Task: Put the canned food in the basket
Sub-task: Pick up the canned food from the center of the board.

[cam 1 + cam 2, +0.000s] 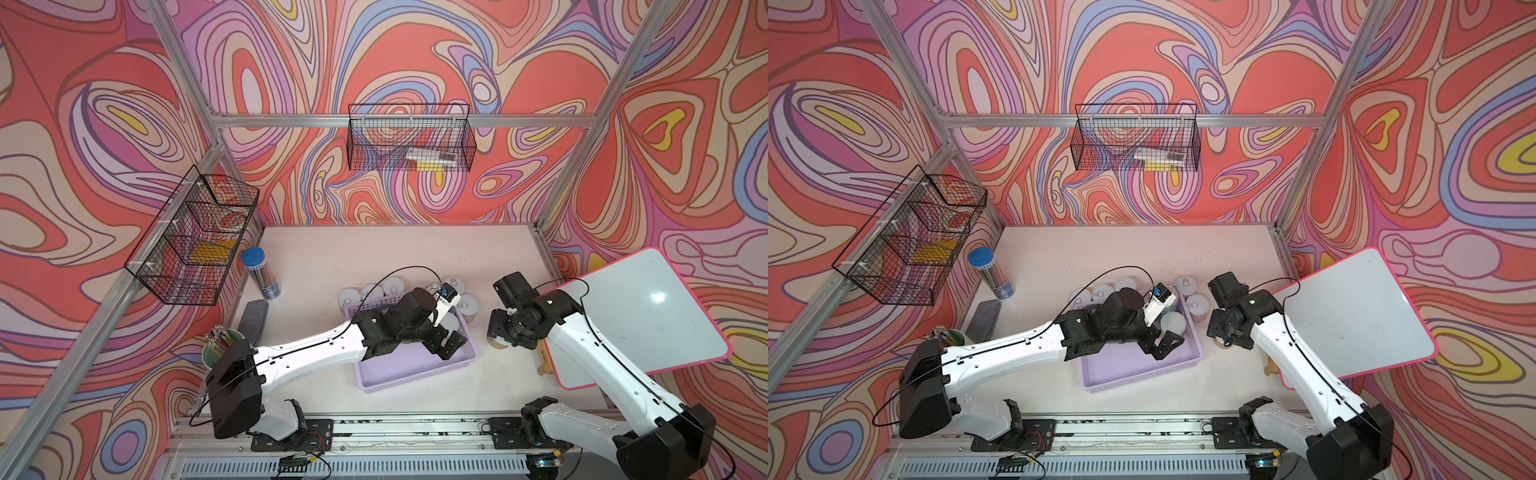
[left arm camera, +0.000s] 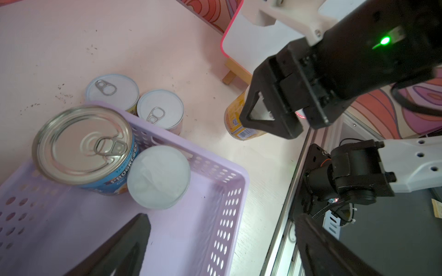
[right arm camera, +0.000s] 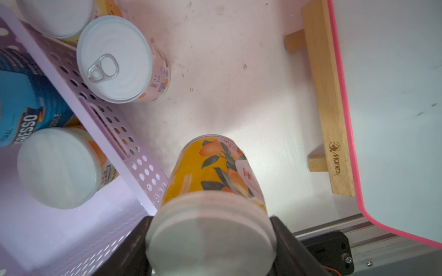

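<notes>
Clamped in the jaws of the right gripper (image 3: 210, 241), lower centre of frame, a yellow can (image 3: 210, 172) is held upright, axis vertical, just outside the lilac basket (image 3: 112, 129). Inside, a blue-label can (image 2: 83, 143) and a small can (image 2: 159, 176) are seen upright. Jaws of the left gripper (image 1: 449, 347) are spread wide, empty.

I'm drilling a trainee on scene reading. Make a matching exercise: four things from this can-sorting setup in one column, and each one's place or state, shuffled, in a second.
Things:
1. Progresso can
2. yellow-label can
3. left gripper
4. blue-capped pencil tube

Places or states:
A. jaws open, above the lilac basket
B. upright on the table, near the side wire basket
C. gripped by the right gripper, outside the lilac basket
D. standing inside the lilac basket

Pairs: 1-D, 2-C, 3-A, 4-B
</notes>
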Tool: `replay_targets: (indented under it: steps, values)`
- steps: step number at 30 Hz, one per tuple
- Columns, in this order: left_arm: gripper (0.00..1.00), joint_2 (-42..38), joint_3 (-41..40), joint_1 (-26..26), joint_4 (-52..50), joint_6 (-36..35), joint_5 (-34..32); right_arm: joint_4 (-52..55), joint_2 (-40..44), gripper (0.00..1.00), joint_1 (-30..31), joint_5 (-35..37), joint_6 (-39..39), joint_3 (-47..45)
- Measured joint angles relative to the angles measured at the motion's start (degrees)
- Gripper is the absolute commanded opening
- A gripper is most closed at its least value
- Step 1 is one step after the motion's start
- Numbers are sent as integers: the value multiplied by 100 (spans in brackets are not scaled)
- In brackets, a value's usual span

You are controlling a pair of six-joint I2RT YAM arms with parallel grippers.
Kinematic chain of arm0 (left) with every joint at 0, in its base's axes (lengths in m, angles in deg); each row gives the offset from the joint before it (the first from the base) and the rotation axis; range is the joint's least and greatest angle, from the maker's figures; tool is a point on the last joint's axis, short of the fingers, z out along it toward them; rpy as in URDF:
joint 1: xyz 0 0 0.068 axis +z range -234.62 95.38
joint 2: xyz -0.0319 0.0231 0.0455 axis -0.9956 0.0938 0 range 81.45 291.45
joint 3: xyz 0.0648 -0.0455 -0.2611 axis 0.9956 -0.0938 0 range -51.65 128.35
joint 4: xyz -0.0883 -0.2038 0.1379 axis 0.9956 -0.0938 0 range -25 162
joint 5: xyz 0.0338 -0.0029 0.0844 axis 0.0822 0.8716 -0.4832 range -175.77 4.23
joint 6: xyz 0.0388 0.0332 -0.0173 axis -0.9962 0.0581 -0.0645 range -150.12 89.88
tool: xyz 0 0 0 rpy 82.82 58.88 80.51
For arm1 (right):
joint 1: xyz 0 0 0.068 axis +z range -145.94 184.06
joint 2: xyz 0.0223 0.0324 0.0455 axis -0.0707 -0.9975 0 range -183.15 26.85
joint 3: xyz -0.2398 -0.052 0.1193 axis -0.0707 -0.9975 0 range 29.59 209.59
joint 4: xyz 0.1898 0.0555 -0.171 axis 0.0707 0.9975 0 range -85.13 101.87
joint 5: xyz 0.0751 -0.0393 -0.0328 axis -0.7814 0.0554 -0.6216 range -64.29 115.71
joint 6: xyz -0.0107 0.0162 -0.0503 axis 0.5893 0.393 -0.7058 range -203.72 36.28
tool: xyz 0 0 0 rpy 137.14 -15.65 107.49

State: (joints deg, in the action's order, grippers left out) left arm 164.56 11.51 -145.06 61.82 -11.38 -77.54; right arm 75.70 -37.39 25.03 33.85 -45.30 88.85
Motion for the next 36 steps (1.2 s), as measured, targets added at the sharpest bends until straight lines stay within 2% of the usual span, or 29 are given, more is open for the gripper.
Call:
replay_targets:
  steps: [6, 10, 15, 19, 23, 30, 36]
  values:
    - [99, -409, -376, 66, 37, 319, -138, 17, 98, 0, 28, -435, -153, 24]
    - [99, -741, -743, 352, 122, 568, -103, 83, 138, 0, 234, -544, -151, 219]
    - [99, -1099, -1259, 861, 195, 933, -42, 103, -33, 0, 992, -463, -33, 608]
    - [99, -1340, -1471, 1093, 203, 1071, -17, 33, -398, 0, 1672, -442, 85, 822]
    - [99, -1585, -1631, 1346, 208, 1200, 101, -173, -734, 0, 2100, -535, 122, 850]
    - [99, -1742, -1853, 1537, 225, 1329, 212, -660, -1091, 0, 2461, -957, 59, 850]
    - [99, -1742, -1912, 1543, 286, 1368, 203, -938, -1416, 0, 2529, -1198, -4, 848]
